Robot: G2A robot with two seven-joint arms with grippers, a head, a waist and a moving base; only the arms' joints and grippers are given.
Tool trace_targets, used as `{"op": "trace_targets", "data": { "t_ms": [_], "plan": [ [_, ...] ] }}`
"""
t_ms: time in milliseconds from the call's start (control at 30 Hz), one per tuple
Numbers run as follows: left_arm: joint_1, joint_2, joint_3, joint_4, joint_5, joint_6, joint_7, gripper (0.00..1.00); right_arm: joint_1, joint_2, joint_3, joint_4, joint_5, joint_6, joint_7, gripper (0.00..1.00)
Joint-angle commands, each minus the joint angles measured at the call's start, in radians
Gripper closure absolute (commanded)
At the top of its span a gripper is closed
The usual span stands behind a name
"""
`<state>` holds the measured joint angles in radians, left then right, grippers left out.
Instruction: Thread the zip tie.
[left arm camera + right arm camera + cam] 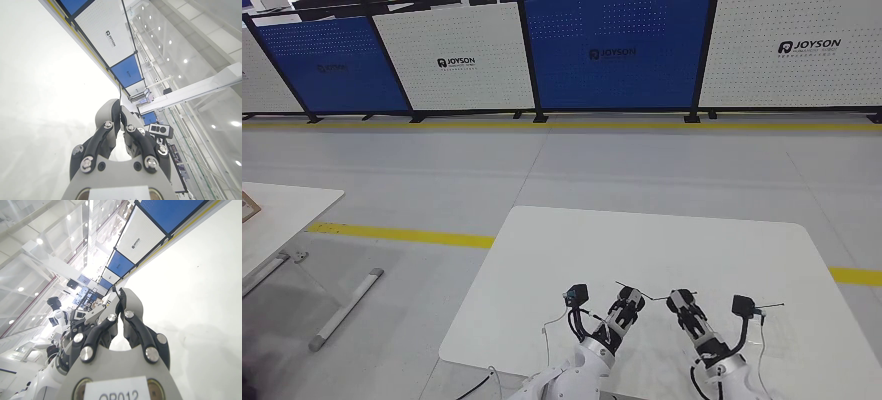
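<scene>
Top view has both arms close together above the white table (542, 260). The left gripper (120, 110) pinches the thin black zip tie (120, 98); the right gripper (119, 301) also clamps it. Logos mark the perforated panels (457, 60), and the right wrist carries a printed label (115, 387).

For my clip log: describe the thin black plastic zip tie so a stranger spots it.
Find the white rectangular table and look near its robot-side edge. There the left gripper and right gripper are both shut on the thin black plastic zip tie. It alone is a hair-thin dark strip poking past fingertips.
</scene>
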<state>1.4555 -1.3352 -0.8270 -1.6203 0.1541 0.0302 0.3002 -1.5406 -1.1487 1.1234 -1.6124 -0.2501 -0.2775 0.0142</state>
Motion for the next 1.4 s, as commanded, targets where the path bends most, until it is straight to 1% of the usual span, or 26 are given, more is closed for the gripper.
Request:
{"op": "trace_targets", "data": {
  "t_ms": [0, 633, 967, 1367],
  "plan": [
    [0.0, 0.0, 0.0, 0.0, 0.0, 0.0, 0.0, 1.0, -0.002, -0.001, 0.004, 0.0, 0.0, 0.0, 0.002, 1.0],
    [0.0, 0.0, 0.0, 0.0, 0.0, 0.0, 0.0, 1.0, 0.011, -0.017, 0.005, 0.012, -0.02, 0.025, 0.02, 1.0],
    [0.0, 0.0, 0.0, 0.0, 0.0, 0.0, 0.0, 1.0, 0.024, -0.028, -0.013, 0.022, -0.039, 0.031, 0.03, 1.0],
    [0.0, 0.0, 0.0, 0.0, 0.0, 0.0, 0.0, 1.0, 0.024, -0.029, -0.013, 0.023, -0.039, 0.031, 0.03, 1.0]
  ]
}}
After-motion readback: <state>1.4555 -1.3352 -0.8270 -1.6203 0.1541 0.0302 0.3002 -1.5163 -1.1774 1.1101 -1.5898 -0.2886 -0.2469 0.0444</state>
